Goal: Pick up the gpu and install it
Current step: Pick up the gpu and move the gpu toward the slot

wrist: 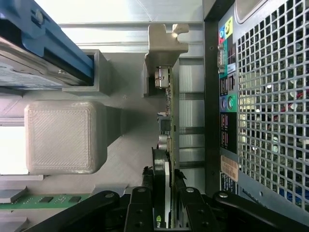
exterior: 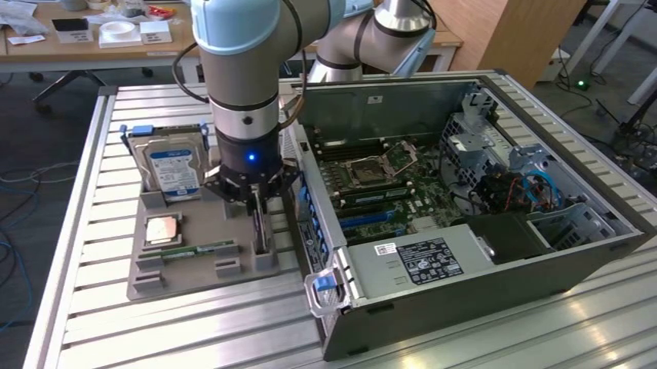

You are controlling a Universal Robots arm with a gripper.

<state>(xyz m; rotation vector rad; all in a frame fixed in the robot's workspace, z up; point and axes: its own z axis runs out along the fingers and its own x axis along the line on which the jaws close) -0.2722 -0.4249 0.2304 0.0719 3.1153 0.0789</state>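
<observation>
Now | hand clasping gpu | gpu upright between its jaws, in grey holder

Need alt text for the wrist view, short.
The fingers of the gripper clamp the gpu, which stands on edge in the grey tray, its silver bracket at the far end. On one side is the PC case's perforated rear panel; on the other, a hard drive and a memory stick sit in the tray.
</observation>
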